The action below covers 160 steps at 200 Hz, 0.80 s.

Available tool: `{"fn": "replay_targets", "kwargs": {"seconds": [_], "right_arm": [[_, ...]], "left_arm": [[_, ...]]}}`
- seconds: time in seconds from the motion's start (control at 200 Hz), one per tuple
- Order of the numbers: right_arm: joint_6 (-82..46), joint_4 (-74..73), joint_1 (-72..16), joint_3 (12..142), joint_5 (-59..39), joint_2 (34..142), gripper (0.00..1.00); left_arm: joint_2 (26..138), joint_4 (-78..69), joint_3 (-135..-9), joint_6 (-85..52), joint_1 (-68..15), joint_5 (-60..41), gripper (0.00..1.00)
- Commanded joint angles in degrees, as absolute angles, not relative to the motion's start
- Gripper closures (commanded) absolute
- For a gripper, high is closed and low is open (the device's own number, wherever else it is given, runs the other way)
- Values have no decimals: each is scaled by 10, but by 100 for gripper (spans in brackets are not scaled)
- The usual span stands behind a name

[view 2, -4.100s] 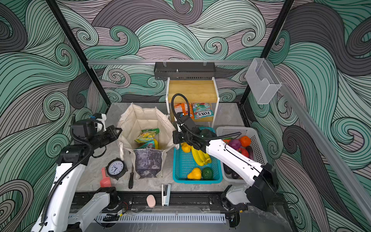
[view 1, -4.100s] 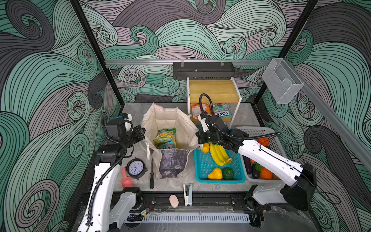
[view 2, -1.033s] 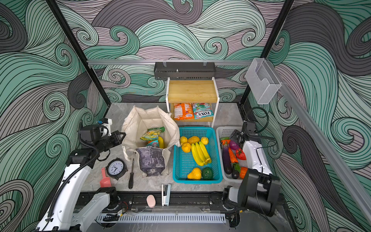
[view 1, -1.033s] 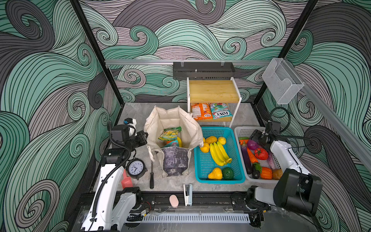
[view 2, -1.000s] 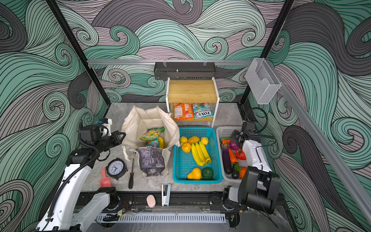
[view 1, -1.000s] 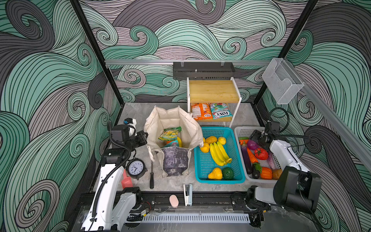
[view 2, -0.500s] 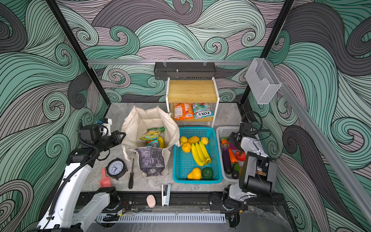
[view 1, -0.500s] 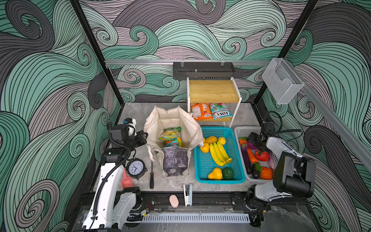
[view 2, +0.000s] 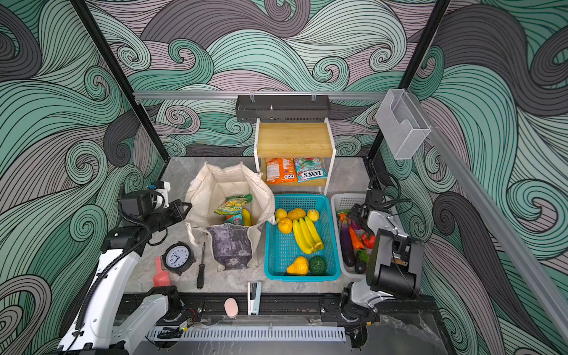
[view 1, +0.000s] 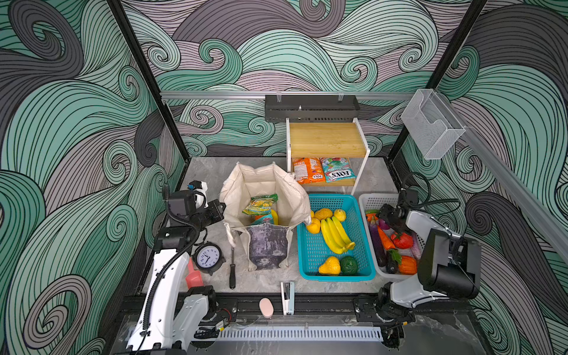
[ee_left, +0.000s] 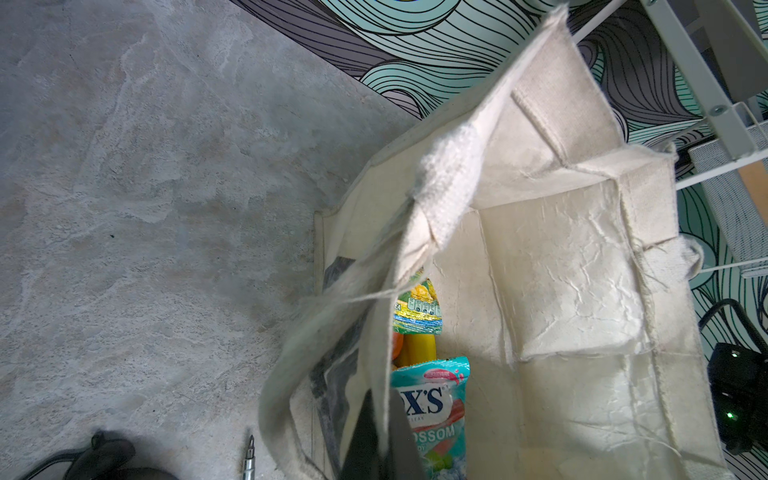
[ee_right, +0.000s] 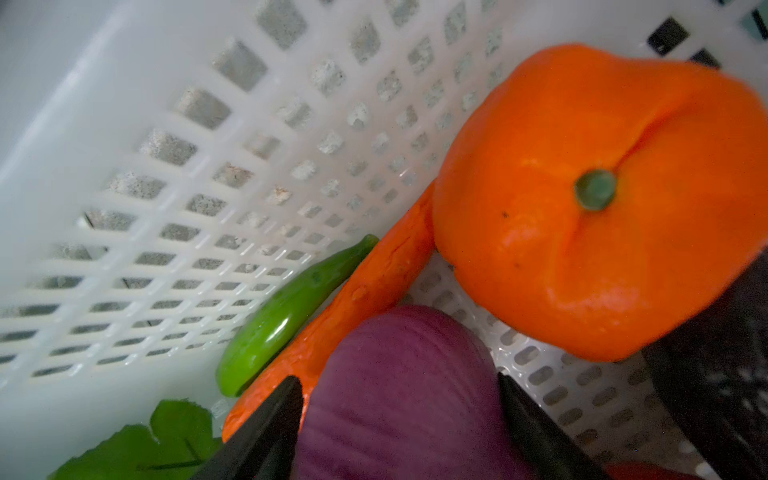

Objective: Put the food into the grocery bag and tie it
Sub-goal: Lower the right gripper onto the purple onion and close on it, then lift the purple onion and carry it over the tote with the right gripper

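Grocery bag (ee_left: 561, 291) rim pinched tight by L gripper (ee_left: 382, 405); R gripper (ee_right: 395, 379) straddles purple onion (ee_right: 405, 424), grip unclear.

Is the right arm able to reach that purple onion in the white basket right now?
Probably yes. The right gripper sits inside the white basket, jaws open either side of the purple onion, with nothing in between.

Rough canvas grocery bag (view 1: 258, 184), glossy candy packet (view 1: 259, 205), smooth plastic basket (ee_right: 208, 166).
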State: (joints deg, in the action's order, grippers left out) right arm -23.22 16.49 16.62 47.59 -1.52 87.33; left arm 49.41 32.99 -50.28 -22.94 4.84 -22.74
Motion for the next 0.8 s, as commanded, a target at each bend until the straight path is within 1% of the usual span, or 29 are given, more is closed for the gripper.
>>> {"fn": "replay_targets", "kwargs": {"seconds": [0.0, 0.085, 0.175, 0.29, 0.425, 0.605, 0.795], "right_arm": [[-242, 154, 164, 471, -17, 869, 32], [-248, 146, 164, 464, -24, 852, 35], [-243, 147, 163, 462, -28, 832, 42], [-245, 157, 162, 467, -43, 825, 44], [-247, 163, 156, 467, -54, 805, 45], [-247, 189, 143, 478, -67, 745, 44], [-284, 161, 139, 456, -148, 666, 44]], "left_arm": [[494, 333, -504, -230, 54, -238, 100], [494, 334, -504, -230, 54, -239, 100], [495, 333, -505, -230, 55, -239, 100], [492, 333, -504, -230, 56, -238, 100], [495, 334, -504, -231, 58, -238, 100], [496, 328, -500, -234, 59, -244, 100], [495, 326, -499, -233, 62, -244, 100]]}}
